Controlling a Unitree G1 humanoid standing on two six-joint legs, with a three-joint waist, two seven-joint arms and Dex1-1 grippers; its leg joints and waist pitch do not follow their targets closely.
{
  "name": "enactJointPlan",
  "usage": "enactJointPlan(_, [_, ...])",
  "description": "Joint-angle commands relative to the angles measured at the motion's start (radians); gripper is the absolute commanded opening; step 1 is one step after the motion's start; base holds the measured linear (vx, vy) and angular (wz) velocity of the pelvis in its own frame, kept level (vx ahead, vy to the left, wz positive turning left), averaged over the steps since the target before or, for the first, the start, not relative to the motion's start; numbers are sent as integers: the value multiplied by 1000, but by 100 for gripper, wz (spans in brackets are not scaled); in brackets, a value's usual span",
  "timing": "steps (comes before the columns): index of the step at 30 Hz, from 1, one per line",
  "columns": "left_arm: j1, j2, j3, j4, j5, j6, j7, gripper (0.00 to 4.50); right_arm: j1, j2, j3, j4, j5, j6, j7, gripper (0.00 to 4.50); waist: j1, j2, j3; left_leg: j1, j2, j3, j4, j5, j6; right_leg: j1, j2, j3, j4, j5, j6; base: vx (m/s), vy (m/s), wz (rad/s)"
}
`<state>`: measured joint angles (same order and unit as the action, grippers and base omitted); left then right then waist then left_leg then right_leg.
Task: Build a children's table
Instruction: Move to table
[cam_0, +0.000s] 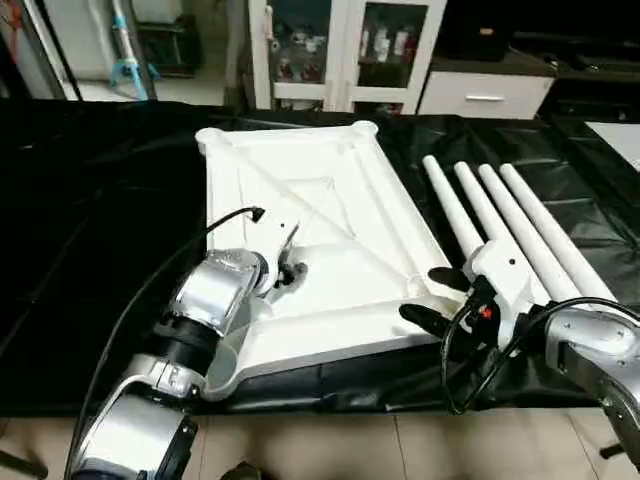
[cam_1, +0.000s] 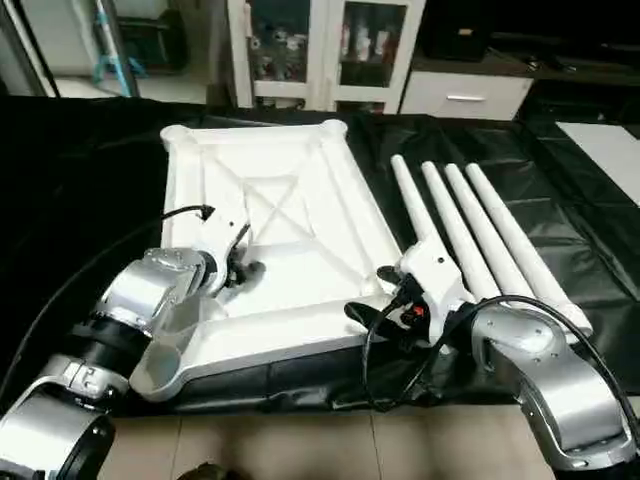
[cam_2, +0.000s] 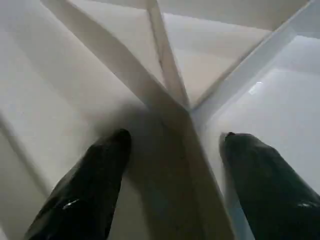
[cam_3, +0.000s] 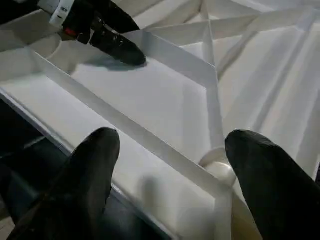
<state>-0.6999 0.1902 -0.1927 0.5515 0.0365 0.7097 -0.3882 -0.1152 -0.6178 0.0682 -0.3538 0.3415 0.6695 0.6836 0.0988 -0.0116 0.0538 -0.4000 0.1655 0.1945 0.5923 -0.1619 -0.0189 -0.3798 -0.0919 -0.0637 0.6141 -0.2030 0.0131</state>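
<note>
We look down on a long bench (cam_0: 90, 200) draped in black sheeting. On it, near the middle, the white plastic tabletop (cam_0: 300, 190) lies upside down, its ribbed, X-braced underside facing up and round sockets at its corners. Its near edge lies close to the bench's front edge.

Just to the right of the tabletop, four white tubular legs (cam_0: 505, 215) lie side by side on the sheeting, touching or nearly so, running from the near right toward the far middle.

Behind the bench stands a white cabinet with glass doors (cam_0: 345, 50); small items sit on its shelves, too blurred for us to name.

Our left end effector (cam_2: 175, 145) reaches into the tabletop's underside, fingers spread wide and astride a rib where the braces meet, gripping nothing we can see.

Our right end effector (cam_0: 428, 298) hovers at the tabletop's near right corner, above the corner socket (cam_3: 220, 167), its two black fingers wide apart and holding nothing.
</note>
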Motion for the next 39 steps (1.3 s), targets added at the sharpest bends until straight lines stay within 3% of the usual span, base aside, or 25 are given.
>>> enactJointPlan(1, [5,27,-4,42,26,8,-1,311,-9,2,5,-35,-7,8,-8,369,5,-13,-67,32,69,-37,-70,-198,31,30,-73,45,-77,-131,-197,0,0,0])
enactJointPlan(8, [-2,43,-11,68,31,-4,-13,256,-7,2,8,-55,15,20,6,369,1,-9,-65,34,70,-38,-74,-225,20,29,-73,45,-78,-147,-197,0,0,0])
enactJointPlan(15, [-29,59,58,145,21,-56,64,196,-7,5,10,-50,6,10,-3,369,-2,-8,-62,33,68,-39,-77,-259,4,28,-74,45,-83,-182,-190,0,0,0])
enactJointPlan(18, [-37,68,67,166,26,-74,86,178,-8,8,13,-48,1,8,-7,369,-4,-10,-61,32,68,-41,-78,-278,-2,30,-76,44,-87,-226,-178,0,0,0])
enactJointPlan(22, [-41,97,87,199,33,-110,126,152,-10,10,17,-47,-2,8,-15,369,-12,-10,-58,26,65,-49,-87,-321,-25,33,-74,40,-92,-307,-135,0,0,0])
enactJointPlan(25, [-31,123,97,208,40,-117,133,133,-9,10,16,-47,-4,7,-17,369,-20,-10,-55,32,64,-50,-87,-364,-36,25,-74,41,-100,-364,-121,0,0,0])
enactJointPlan(28, [-13,158,104,211,47,-121,130,108,-7,9,16,-48,-5,7,-18,369,-27,-10,-54,34,63,-51,-86,-376,-38,20,-73,43,-102,-374,-121,0,0,0])
enactJointPlan(29, [-1,173,103,200,50,-120,123,108,-7,9,15,-48,-5,7,-18,369,-31,-14,-54,32,62,-51,-87,-374,-37,22,-72,42,-101,-371,-122,0,0,0])
enactJointPlan(31, [10,185,99,187,52,-118,116,90,-6,8,15,-48,-5,7,-18,369,-35,-10,-54,33,63,-51,-87,-366,-34,20,-71,43,-100,-363,-122,0,0,0])
enactJointPlan(33, [34,205,91,159,56,-120,97,90,-7,8,16,-47,-6,7,-19,369,-33,-14,-55,40,66,-49,-84,-360,-29,15,-74,46,-98,-349,-139,0,0,0])
enactJointPlan(36, [82,241,73,109,66,-157,63,81,-15,9,24,-40,-10,6,-20,369,-32,-18,-54,36,68,-45,-86,-335,-23,15,-72,48,-95,-317,-151,0,0,0])
enactJointPlan(38, [104,258,66,90,71,-169,49,77,-22,11,27,-35,-13,4,-19,369,-31,-13,-55,39,66,-43,-84,-327,-21,14,-71,48,-94,-308,-153,0,0,0])
enactJointPlan(39, [118,271,61,80,74,-173,44,75,-27,12,29,-30,-15,3,-17,369,-32,-21,-55,36,67,-43,-85,-318,-18,17,-73,48,-92,-304,-154,0,0,0])
